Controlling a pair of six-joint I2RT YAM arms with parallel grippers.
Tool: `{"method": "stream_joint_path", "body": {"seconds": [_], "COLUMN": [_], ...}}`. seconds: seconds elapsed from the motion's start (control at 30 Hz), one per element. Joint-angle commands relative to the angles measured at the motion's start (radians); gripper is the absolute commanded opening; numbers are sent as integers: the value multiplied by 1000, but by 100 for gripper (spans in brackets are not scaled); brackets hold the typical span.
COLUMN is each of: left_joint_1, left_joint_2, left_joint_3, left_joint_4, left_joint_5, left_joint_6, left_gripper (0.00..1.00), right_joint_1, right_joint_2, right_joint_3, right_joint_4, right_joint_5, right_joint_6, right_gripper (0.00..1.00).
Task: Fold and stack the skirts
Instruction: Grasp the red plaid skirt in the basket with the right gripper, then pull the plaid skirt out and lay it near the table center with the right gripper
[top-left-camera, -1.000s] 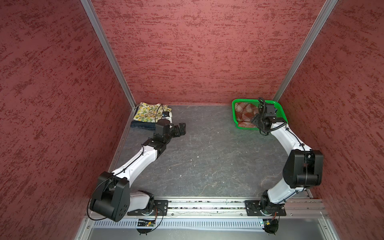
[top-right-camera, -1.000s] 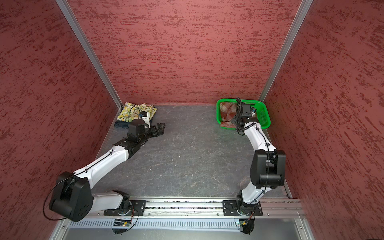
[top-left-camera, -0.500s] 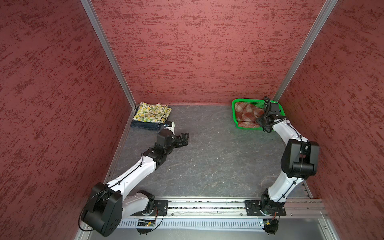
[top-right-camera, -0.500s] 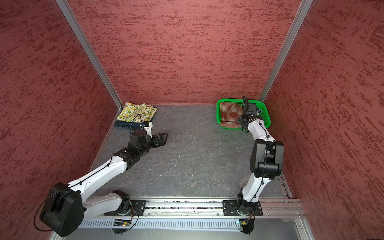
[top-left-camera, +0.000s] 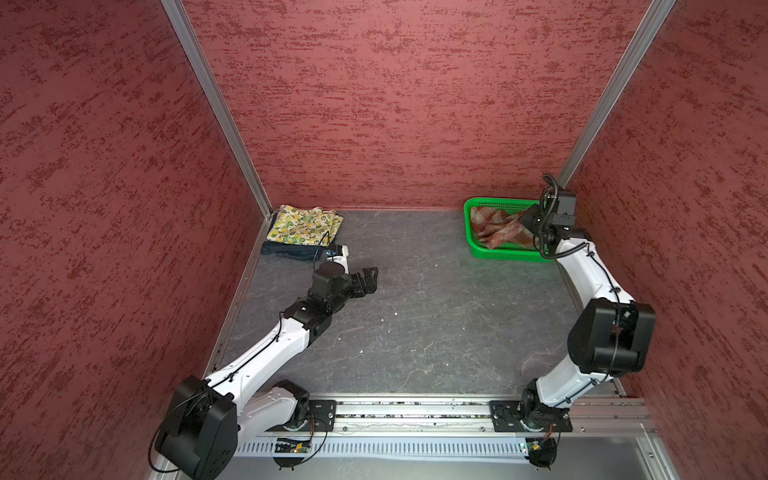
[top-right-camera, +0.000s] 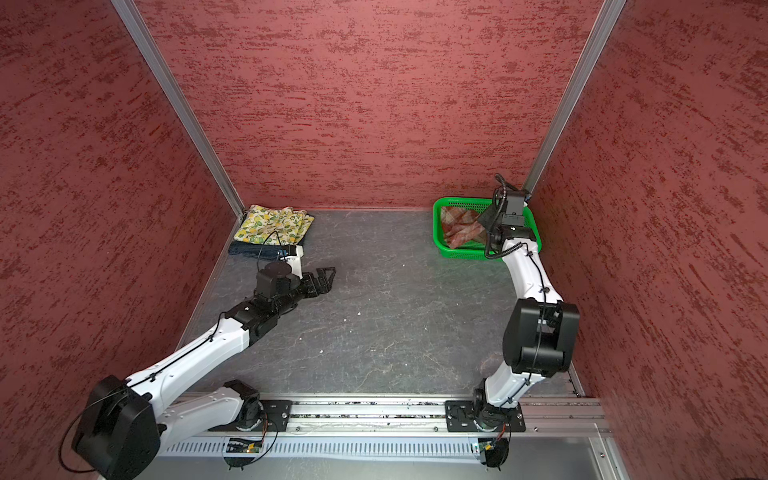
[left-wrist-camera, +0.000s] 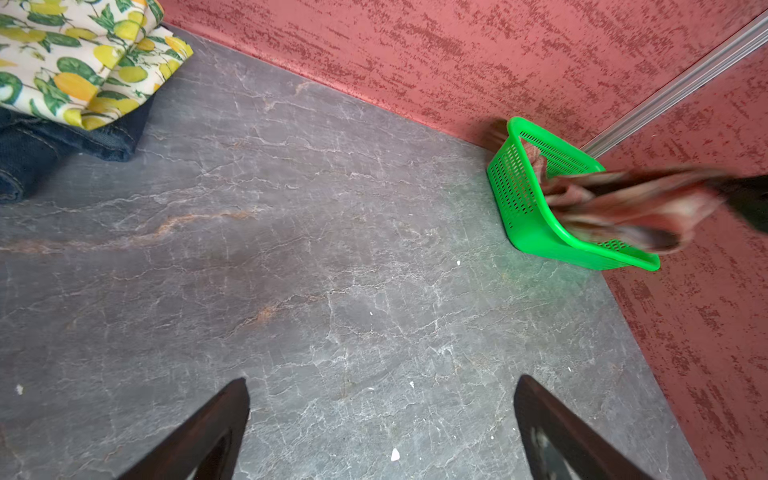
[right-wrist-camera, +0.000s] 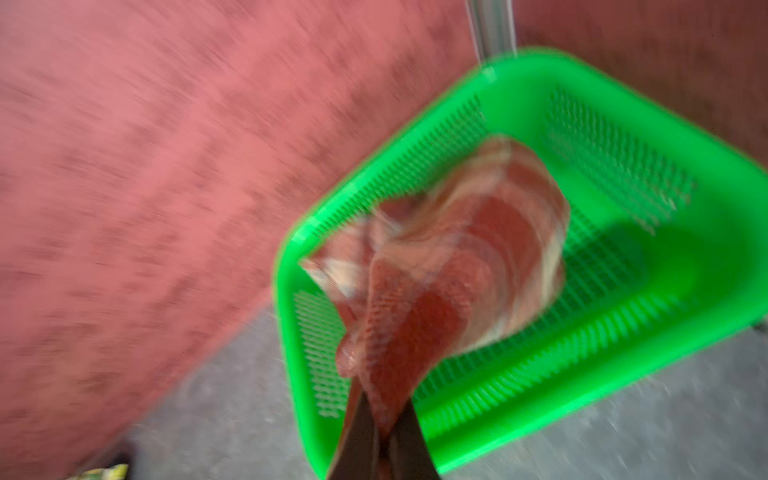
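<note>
- Since a second ago the right pincer (right-wrist-camera: 384, 413) has gone from spread to pressed together. It now pinches a fold of the rust-red and cream plaid skirt (right-wrist-camera: 478, 257), and its wrist has shifted toward the right-hand end of the basket.
- Over the same second the left arm has drawn back a little from the folded pile toward the front rail. The left pincer (top-left-camera: 369, 277) has kept its jaws spread wide, with nothing between them.
- In the left wrist view the plaid skirt (left-wrist-camera: 623, 203) stretches, blurred, from inside the green perforated basket (left-wrist-camera: 521, 208) out over its rim to the dark pincer at the frame's edge. Part of the cloth lies in the basket.
- In both top views the basket (top-left-camera: 511, 254) (top-right-camera: 461, 254) stands on the grey desk (top-left-camera: 436, 311) (top-right-camera: 395, 311) in the far right corner. The plaid skirt (top-left-camera: 498, 230) (top-right-camera: 459, 230) is bunched inside it, and the right pincer (top-left-camera: 531, 219) (top-right-camera: 485, 218) is at the cloth's right end.
- In the far left corner the folded lemon-print skirt (top-left-camera: 301, 224) (top-right-camera: 272, 224) (left-wrist-camera: 70, 62) lies on top of the dark denim skirt (top-left-camera: 286, 250) (top-right-camera: 245, 249) (left-wrist-camera: 41, 149). The denim shows along the pile's near edge.
- The left pincer (top-right-camera: 326, 276) (left-wrist-camera: 382, 380) hangs over bare desk (left-wrist-camera: 332, 249) near that pile but apart from it, pointing toward the middle.
- The right wrist view is smeared, so the cloth's pattern there reads only as red and cream bands.
</note>
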Motion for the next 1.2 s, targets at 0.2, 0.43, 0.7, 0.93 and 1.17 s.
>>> {"method": "stream_joint_path", "body": {"seconds": [0.2,0.43,0.7,0.93,1.17], "left_joint_1": [-5,-4,44,198,247], "left_joint_2": [26,-40,-245,-462,-465], "left_joint_3": [-28,-47,-50,-91,-117], "left_joint_4": [28,-9,-166,-294,-308], "left_joint_5": [-36,-114,-256,-226,-99], "left_joint_6": [-41,-48,-48,-102,-131], "left_gripper": [100,100,100,100,100], "right_joint_1": [77,287,484,586,598], "right_joint_2": [-231,-278,-252,-322,-455], "right_joint_3": [80,178,159,-198,-479], "right_joint_4": [415,442,462,467,268], "right_joint_5": [-190,-229,-256,-241,-55], "right_joint_6": [-64,-85,-12,31,-13], "right_gripper": [0,0,0,36,91]}}
